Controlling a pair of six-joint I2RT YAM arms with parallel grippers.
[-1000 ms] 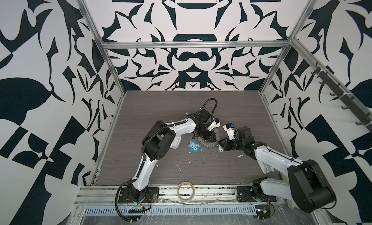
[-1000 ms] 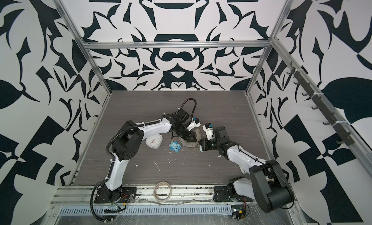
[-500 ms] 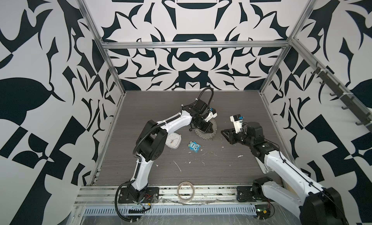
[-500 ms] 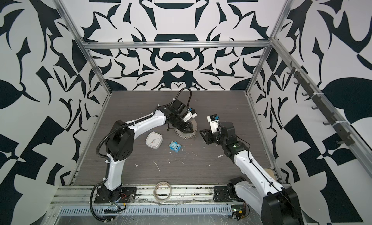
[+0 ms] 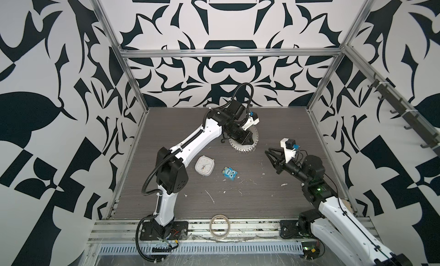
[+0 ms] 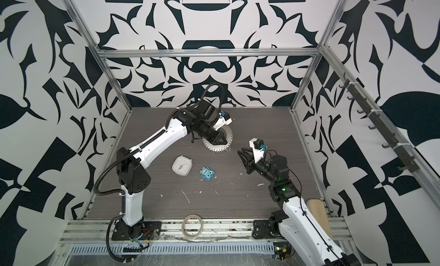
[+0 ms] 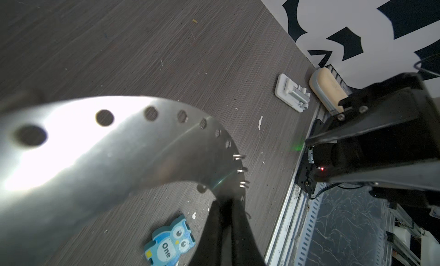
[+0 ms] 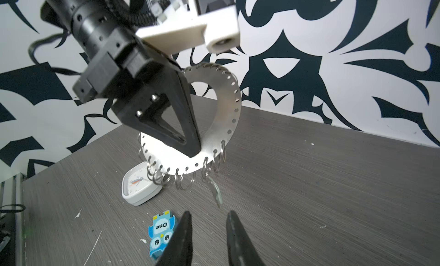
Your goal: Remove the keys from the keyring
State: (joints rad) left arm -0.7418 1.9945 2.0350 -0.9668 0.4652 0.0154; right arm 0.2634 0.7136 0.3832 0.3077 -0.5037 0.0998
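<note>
Grey wood-grain surface [image 5: 262, 200] inside a booth of black-and-white patterned walls. My left hand [image 5: 247, 140] is clamped on the keyring [image 8: 229, 105], a flat silver disc with a big central hole. It holds the disc clear of the surface and tilted on edge. I judge that this pose lets the small wire rings [image 8: 164, 176] along the low rim dangle freely. That way the one key [image 8: 215, 191] hanging among them drops away from the metal and faces my other arm.

My right hand [image 8: 209, 213] is empty, its two fingers a narrow gap apart. It sits apart from the disc and is aimed toward that key, and looks set to pinch it. A white square clock [image 5: 204, 166] and a blue owl toy [image 5: 229, 173] lie on the surface between the arms. A tape roll [image 5: 220, 226] rests on the front rail.

Both top views give the layout, but the left hand covers much of the disc and the key is too small to find. The right wrist view is the one that shows the key and the gap between the fingers. Only the left wrist view shows a white plastic fixture with a grey part on it. It lies flat just beside a beige-topped block [image 7: 327, 88] near the edge, well apart from the keyring, and is not one of its keys.
</note>
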